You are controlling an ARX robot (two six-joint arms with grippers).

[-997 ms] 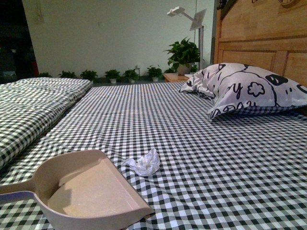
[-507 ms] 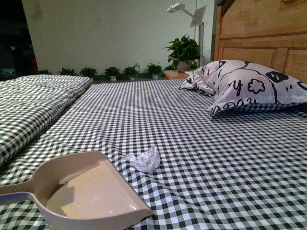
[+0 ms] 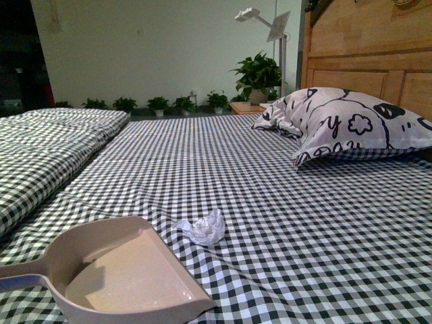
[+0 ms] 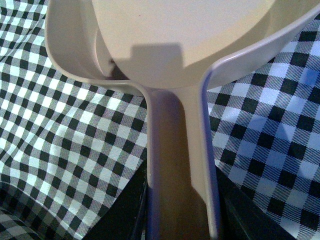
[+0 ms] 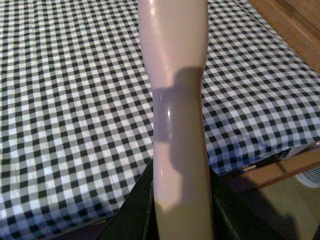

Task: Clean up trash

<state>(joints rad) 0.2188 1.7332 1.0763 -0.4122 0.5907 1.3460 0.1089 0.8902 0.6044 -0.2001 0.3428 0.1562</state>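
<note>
Near dustpan [image 3: 177, 263] lip, tissue wad [image 3: 204, 228]

In the front view the dustpan [image 3: 128, 277] was cut off by the lower and left edges and the pillow [image 3: 351, 125] by the right edge, while in the right wrist view the beige handle [image 5: 175, 100] was cropped at both ends and the right gripper [image 5: 181, 172] was shown only as dark slivers.

This is a bedroom in a home: a wide bed [image 3: 270, 202] spread with a black-and-white checked sheet, a printed pillow [image 3: 351, 125] lying against a wooden headboard [image 3: 371, 47], and a matching quilt [image 3: 47, 148] alongside. Beyond the bed, small potted plants [image 3: 158, 104] line the plain wall, with a white lamp [image 3: 270, 27] over a bedside table [image 3: 246, 106].
</note>
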